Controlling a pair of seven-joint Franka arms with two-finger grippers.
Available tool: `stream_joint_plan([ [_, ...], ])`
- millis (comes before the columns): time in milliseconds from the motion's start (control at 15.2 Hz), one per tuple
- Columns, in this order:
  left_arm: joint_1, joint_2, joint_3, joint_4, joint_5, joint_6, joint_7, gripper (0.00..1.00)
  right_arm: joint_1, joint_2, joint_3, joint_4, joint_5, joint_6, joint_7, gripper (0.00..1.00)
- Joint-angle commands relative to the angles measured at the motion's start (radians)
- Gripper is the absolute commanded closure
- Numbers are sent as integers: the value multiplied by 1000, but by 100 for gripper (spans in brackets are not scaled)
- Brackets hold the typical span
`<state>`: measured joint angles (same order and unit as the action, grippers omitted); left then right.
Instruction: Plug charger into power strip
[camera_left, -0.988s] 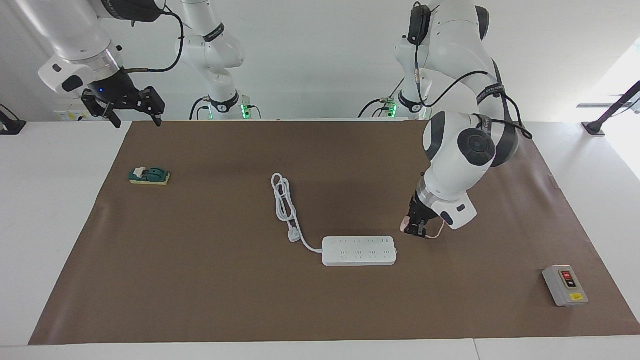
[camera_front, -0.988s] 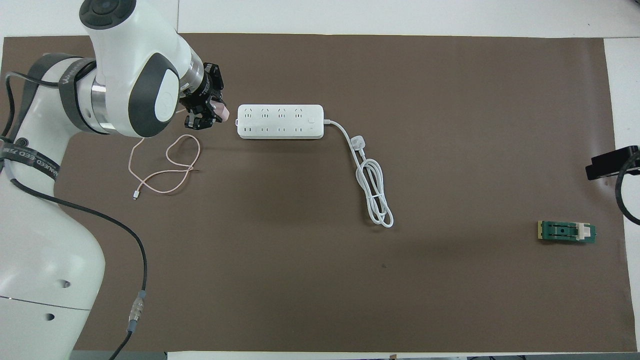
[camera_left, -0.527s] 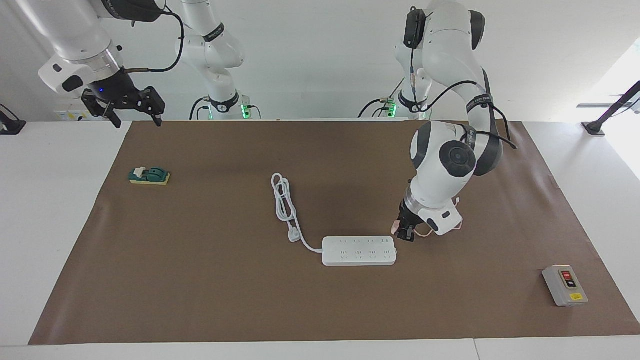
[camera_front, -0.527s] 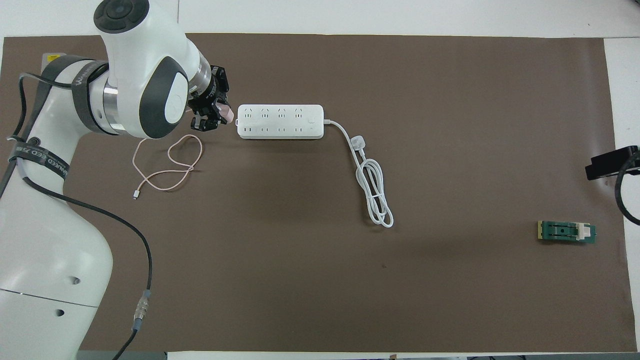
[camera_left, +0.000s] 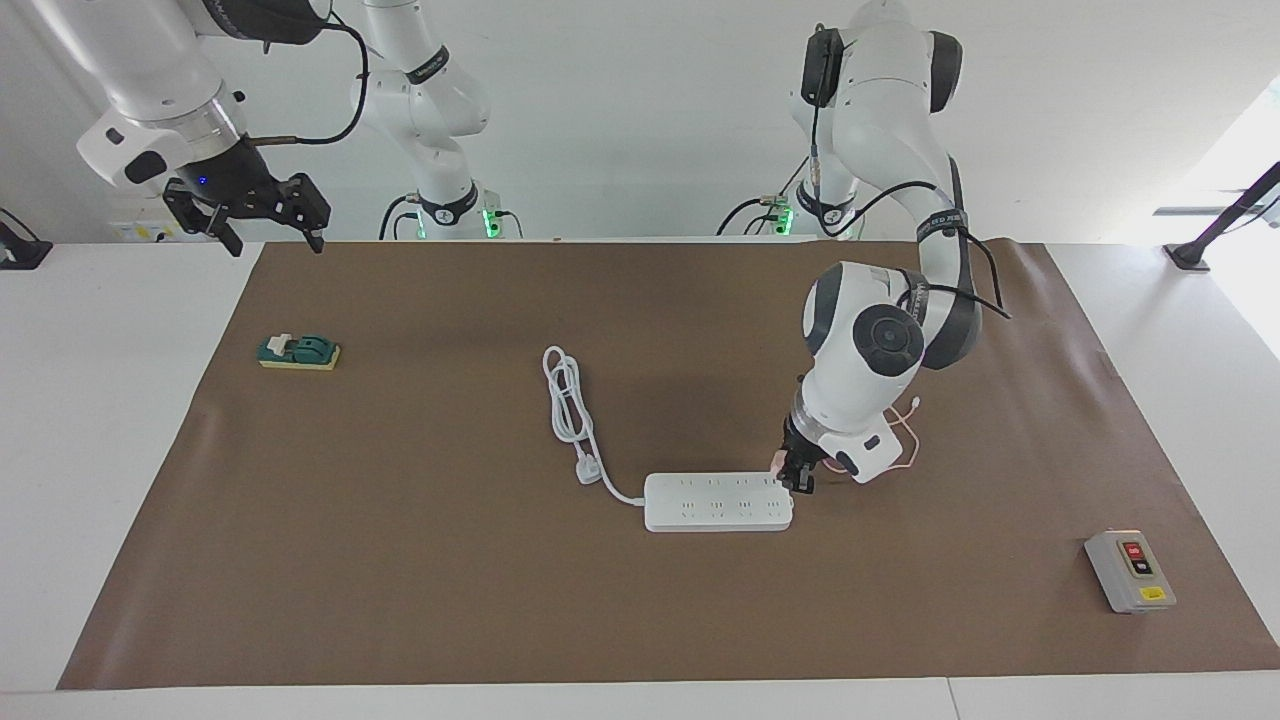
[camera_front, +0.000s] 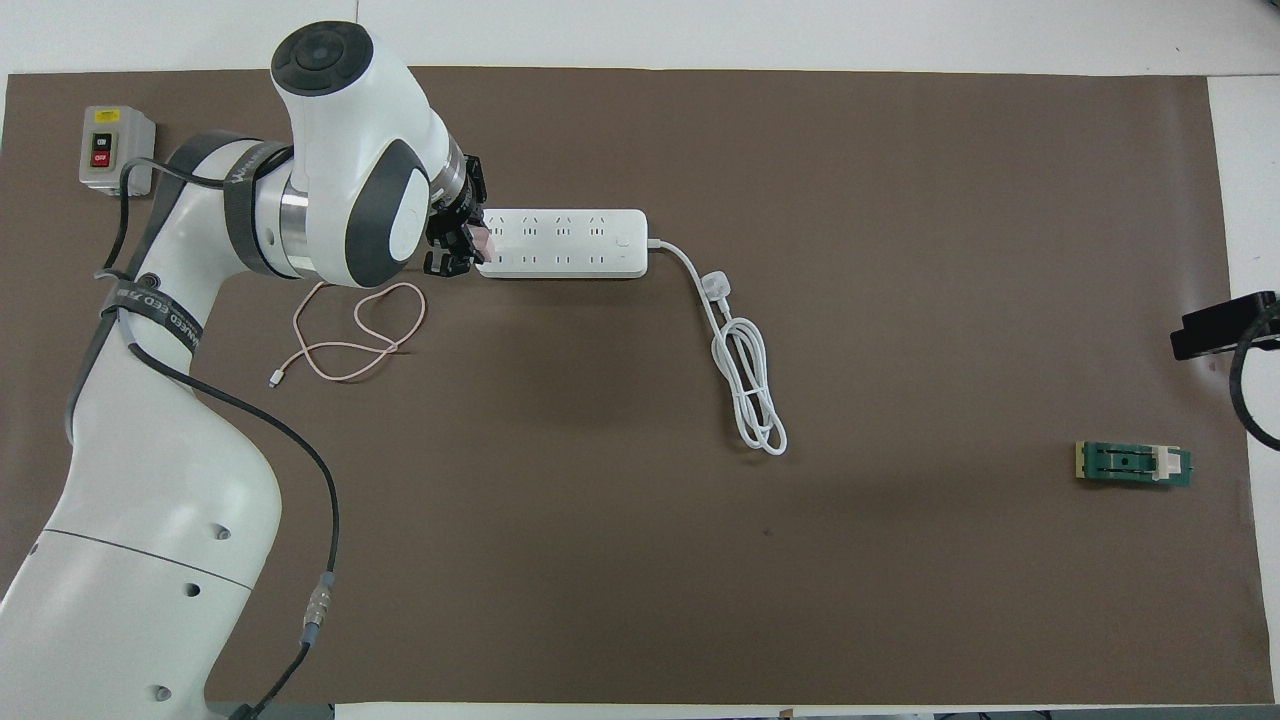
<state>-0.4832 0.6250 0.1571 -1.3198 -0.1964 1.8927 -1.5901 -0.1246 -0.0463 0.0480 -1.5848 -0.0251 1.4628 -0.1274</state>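
While both arms are in frame, only one is at work; items counted as follows.

Table (camera_left: 120, 450): one, white, covered by one brown mat (camera_left: 400, 560) over most of its top.

Power strip (camera_left: 715, 502): one, long white bar with two rows of sockets, lying flat near the middle of the mat, its length running along the table. One thick white cord (camera_left: 568, 400) leaves its end toward the right arm's end of the table, ends in one white three-pin plug (camera_left: 588, 470) and is coiled in a loop on the mat nearer the robots.

Charger (camera_front: 483, 240): one, small pale pink cube, pinched in the left hand (camera_left: 792, 474) at the strip's end toward the left arm's end of the table, over the strip's corner there. Whether its prongs touch the strip cannot be told. One thin pink cable (camera_front: 345, 340) trails from it and lies looped on the mat nearer the robots.

Left hand: one, fingers pressed onto the charger.

Right hand (camera_left: 262, 222): one, fingers spread, holding nothing, raised over the middle of the table's right-arm end, just past the mat's edge; this arm waits.

Grey switch box (camera_left: 1130, 571): one, with one red and one black button, near the mat's corner at the left arm's end, away from the robots.

Green knife switch on a pale base (camera_left: 298, 352): one, near the mat's edge at the right arm's end.
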Motion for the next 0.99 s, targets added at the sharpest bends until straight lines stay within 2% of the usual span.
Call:
stream_joint_plan([
  [0, -12, -5, 7, -32, -20, 46, -16, 100, -17, -18, 16, -17, 2, -4, -17, 0],
  [461, -26, -4, 7, -68, -34, 121, -14, 100, -17, -18, 16, -17, 2, -6, -17, 0],
  [922, -20, -5, 7, -91, -34, 134, 2, 100, -17, -18, 16, -17, 2, -6, -17, 0],
])
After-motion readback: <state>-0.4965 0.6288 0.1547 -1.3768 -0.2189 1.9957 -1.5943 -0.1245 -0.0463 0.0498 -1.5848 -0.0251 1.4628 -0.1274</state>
